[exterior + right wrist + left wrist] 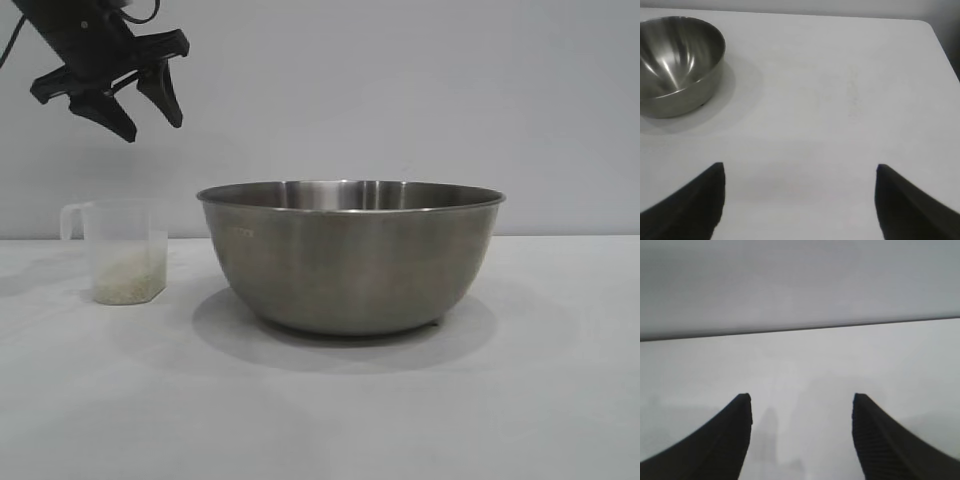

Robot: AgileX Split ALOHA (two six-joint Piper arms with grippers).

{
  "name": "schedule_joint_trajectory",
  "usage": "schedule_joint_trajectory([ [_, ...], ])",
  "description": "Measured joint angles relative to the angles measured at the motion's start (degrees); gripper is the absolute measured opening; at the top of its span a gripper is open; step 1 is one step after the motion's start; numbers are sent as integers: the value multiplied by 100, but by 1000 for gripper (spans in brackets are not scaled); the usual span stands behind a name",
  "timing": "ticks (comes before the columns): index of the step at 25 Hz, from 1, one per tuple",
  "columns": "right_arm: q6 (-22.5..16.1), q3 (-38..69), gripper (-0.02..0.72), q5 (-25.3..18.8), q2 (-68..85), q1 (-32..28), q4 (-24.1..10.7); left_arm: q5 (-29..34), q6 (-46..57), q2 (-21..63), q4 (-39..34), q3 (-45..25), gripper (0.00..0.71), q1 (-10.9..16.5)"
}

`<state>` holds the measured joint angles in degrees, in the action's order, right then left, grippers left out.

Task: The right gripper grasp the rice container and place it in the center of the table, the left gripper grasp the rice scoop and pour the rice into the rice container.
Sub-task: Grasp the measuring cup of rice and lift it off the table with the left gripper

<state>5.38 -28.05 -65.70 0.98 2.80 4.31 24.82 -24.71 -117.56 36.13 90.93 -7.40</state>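
Observation:
The rice container point(350, 265), a wide steel bowl, stands on the table's middle in the exterior view; it looks empty in the right wrist view point(675, 55). To its left stands the rice scoop point(125, 250), a clear plastic cup with its handle turned away from the bowl and rice point(128, 282) in its bottom. My left gripper point(152, 128) hangs open high above the scoop, holding nothing; its wrist view point(801, 399) shows only bare table between the fingers. My right gripper point(800, 167) is open and empty over bare table, well away from the bowl, and out of the exterior view.
The white table point(320, 420) stretches around both objects. Its far edge and a rounded corner point(935, 30) show in the right wrist view. A plain grey wall point(400, 90) stands behind.

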Motion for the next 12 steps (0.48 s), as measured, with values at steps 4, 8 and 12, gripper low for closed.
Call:
schedule_joint_trajectory([
  [4, 0, 0, 549, 0, 0, 0, 0, 539, 0, 284, -475, 0, 378, 0],
  [8, 0, 0, 549, 0, 0, 0, 0, 1036, 116, 788, -965, 0, 378, 0],
  [12, 0, 0, 549, 0, 0, 0, 0, 1587, 515, 1378, -1410, 0, 378, 0],
])
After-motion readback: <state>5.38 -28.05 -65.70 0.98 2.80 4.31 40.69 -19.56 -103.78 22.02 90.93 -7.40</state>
